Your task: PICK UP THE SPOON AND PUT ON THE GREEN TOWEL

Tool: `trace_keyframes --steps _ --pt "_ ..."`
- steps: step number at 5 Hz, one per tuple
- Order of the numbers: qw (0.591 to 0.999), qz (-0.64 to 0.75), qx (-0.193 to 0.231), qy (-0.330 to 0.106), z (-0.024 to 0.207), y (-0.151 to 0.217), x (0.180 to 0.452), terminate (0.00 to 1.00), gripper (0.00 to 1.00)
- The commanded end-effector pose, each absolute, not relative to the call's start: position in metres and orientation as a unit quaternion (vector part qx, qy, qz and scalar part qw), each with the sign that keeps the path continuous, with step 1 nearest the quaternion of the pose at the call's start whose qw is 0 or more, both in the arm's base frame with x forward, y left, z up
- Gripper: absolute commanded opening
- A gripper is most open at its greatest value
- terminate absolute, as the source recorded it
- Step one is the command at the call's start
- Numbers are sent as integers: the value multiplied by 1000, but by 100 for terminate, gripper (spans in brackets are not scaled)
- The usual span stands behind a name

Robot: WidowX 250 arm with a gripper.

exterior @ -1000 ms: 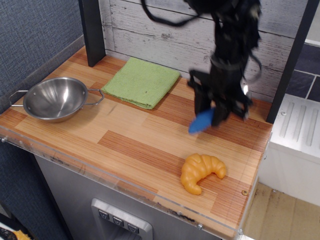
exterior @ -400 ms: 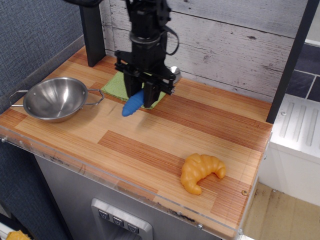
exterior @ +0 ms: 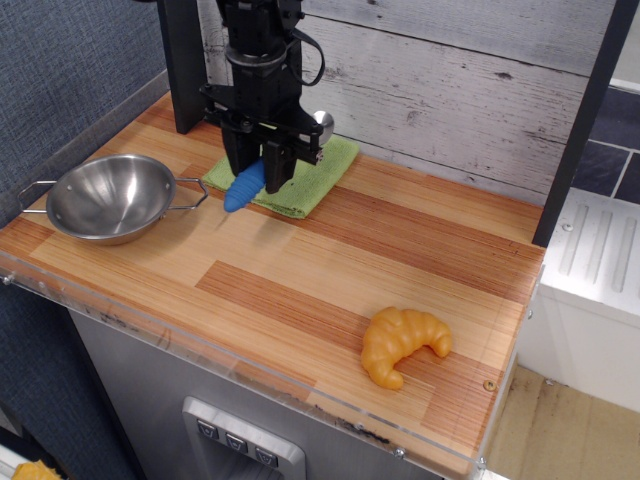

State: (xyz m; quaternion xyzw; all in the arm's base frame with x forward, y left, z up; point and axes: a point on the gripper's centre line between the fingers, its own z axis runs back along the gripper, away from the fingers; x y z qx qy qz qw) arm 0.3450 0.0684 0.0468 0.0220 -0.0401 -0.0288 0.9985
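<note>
My black gripper (exterior: 257, 165) is shut on the spoon (exterior: 244, 186). The ribbed blue handle sticks out down and to the left. The shiny silver bowl (exterior: 322, 122) shows at the gripper's right side. The spoon hangs just above the green towel (exterior: 312, 177), a lime-green folded cloth lying flat at the back of the wooden counter. The gripper and arm hide the towel's left and middle part.
A steel two-handled bowl (exterior: 108, 197) stands at the left, close to the towel. An orange croissant (exterior: 401, 343) lies at the front right. A dark post (exterior: 183, 60) stands behind the towel's left side, against the plank wall.
The gripper has carried the spoon from the right side of the counter leftwards to above the green towel, still shut on it.
</note>
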Motion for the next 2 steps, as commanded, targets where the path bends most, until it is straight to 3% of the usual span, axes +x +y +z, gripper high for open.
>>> trace_keyframes --steps 1,2 --pt "998 -15 32 -54 52 83 368 0 0" --pt "998 -15 36 -42 46 86 369 0 0"
